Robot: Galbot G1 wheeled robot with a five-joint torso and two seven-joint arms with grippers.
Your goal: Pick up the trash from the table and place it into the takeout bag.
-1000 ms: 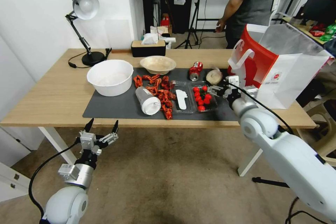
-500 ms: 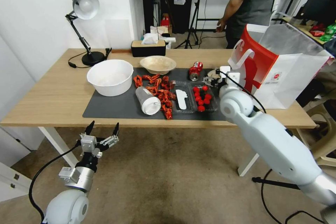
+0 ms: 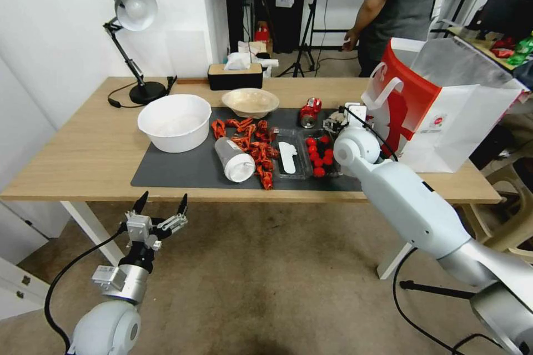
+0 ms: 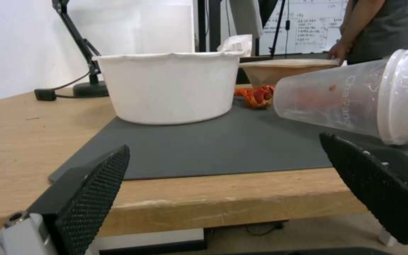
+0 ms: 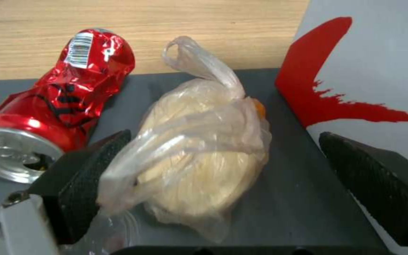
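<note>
My right gripper [image 3: 336,120] [image 5: 223,136] hovers open over the beige paper lump [image 5: 199,159], which is wrapped in a clear plastic bag, with one finger on each side. The lump lies on the black mat between the crushed red soda can [image 3: 310,111] [image 5: 57,102] and the red-and-white takeout bag [image 3: 444,105] [image 5: 369,71]. On its side at the mat's front lies the clear white-lidded cup [image 3: 234,158] [image 4: 355,102]. The shallow beige bowl [image 3: 250,102] [image 4: 284,69] sits behind it. Below the table's [image 3: 83,150] front edge my left gripper [image 3: 165,197] [image 4: 223,141] is open and holds nothing.
A big white bowl [image 3: 174,122] stands at the mat's left. Red crayfish shells [image 3: 255,144] and a clear tray of tomatoes [image 3: 321,154] lie mid-mat. A desk lamp [image 3: 133,11] and tissue box [image 3: 235,75] stand at the back. A person stands behind the table.
My right arm has reached away from me, from over the tomato tray to over the lump beside the bag. The left gripper has barely moved.
</note>
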